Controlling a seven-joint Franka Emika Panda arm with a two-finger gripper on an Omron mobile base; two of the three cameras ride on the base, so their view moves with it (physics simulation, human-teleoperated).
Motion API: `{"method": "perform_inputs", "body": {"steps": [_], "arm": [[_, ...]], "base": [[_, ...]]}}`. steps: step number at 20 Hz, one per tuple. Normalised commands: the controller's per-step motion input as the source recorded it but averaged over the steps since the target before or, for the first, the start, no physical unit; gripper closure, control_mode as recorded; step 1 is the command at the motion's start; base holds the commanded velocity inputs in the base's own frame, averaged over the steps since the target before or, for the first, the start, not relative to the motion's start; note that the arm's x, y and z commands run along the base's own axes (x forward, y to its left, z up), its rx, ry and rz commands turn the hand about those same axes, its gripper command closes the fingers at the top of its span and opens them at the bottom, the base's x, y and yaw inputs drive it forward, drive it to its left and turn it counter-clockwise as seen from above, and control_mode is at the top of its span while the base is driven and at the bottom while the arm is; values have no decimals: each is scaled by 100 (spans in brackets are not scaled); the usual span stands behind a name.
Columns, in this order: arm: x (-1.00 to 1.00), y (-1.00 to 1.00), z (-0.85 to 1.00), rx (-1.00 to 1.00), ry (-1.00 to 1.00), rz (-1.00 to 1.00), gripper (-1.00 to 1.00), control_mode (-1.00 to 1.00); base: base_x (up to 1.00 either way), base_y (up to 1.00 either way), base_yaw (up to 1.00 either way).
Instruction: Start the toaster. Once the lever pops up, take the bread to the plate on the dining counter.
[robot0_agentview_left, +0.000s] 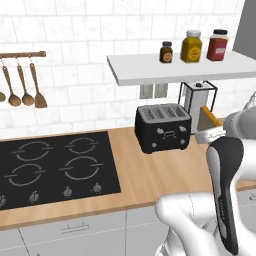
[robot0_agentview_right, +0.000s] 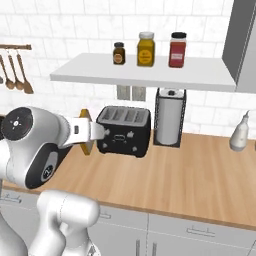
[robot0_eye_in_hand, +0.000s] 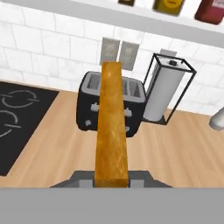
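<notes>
above counter: end effector (robot0_eye_in_hand: 112, 183) clamped on one bread (robot0_eye_in_hand: 111, 127); one toaster (robot0_agentview_left: 163, 127), three jars (robot0_agentview_left: 191, 46) on shelf.

We face a white tiled wall (robot0_agentview_left: 75, 45). Against it runs a wooden counter (robot0_agentview_right: 190, 175) over grey drawers (robot0_agentview_right: 195, 232); a white shelf (robot0_agentview_right: 145, 75) hangs above that counter, a black stovetop (robot0_agentview_left: 55, 167) set into it.

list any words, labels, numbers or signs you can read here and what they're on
No text is readable.
Three jars on the shelf: labels blank or too blurred to read.
Toaster front panel: knobs and buttons, no legible markings.
Stovetop: ring outlines and knobs only.
</notes>
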Motion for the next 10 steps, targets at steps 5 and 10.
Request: {"method": "perform_inputs", "body": {"steps": [5, 10], "arm": [[0, 0, 0, 0, 0, 0, 100, 100], [0, 0, 0, 0, 0, 0, 100, 100]], "base": [[-88, -4, 0], [-52, -1, -26]]}}
